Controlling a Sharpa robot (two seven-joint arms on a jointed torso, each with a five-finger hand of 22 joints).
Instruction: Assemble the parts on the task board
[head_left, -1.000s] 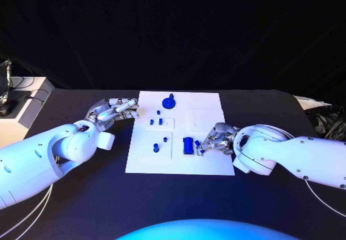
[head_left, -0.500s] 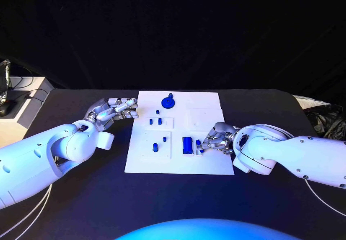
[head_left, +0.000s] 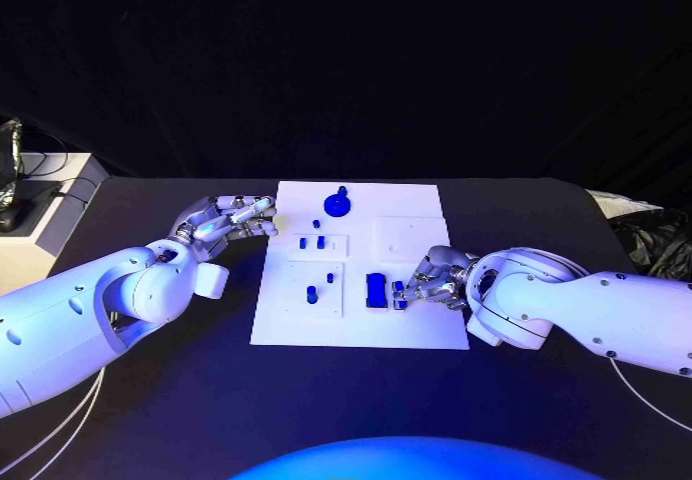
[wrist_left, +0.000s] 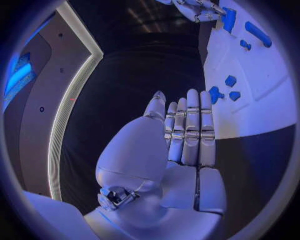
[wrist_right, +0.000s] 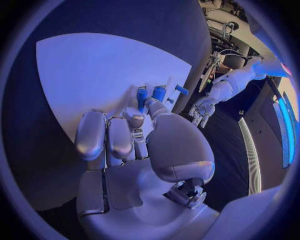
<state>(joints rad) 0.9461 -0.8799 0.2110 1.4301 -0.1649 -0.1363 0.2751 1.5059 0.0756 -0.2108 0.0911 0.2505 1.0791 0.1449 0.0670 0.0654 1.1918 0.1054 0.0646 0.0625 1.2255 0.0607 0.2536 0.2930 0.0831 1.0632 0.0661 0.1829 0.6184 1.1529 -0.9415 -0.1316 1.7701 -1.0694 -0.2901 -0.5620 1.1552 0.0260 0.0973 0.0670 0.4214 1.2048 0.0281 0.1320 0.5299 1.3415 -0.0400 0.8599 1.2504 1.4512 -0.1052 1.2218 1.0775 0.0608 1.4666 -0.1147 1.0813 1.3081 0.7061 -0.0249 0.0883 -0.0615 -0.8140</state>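
Note:
The white task board (head_left: 418, 330) lies mid-table, also seen as the board (wrist_left: 262, 105) and the board (wrist_right: 87, 65). Blue parts stand on it: a round knobbed piece (head_left: 338, 205), four small studs (head_left: 310, 243), a peg (head_left: 312, 294) and a tall blue block (head_left: 375, 290). My right hand (head_left: 437, 279) hovers over the board's right half, fingers curled, pinching a small blue part (head_left: 397, 289) right beside the block; the same small blue part (wrist_right: 142, 94) sits at the fingertips. My left hand (head_left: 231, 221) hovers just off the board's left edge, fingers straight and holding nothing, as the left hand (wrist_left: 184, 130) confirms.
A white cabinet (head_left: 36, 215) with a dark device on it stands at the table's far left corner. Bare black table (head_left: 173, 400) stretches in front of and beside the board.

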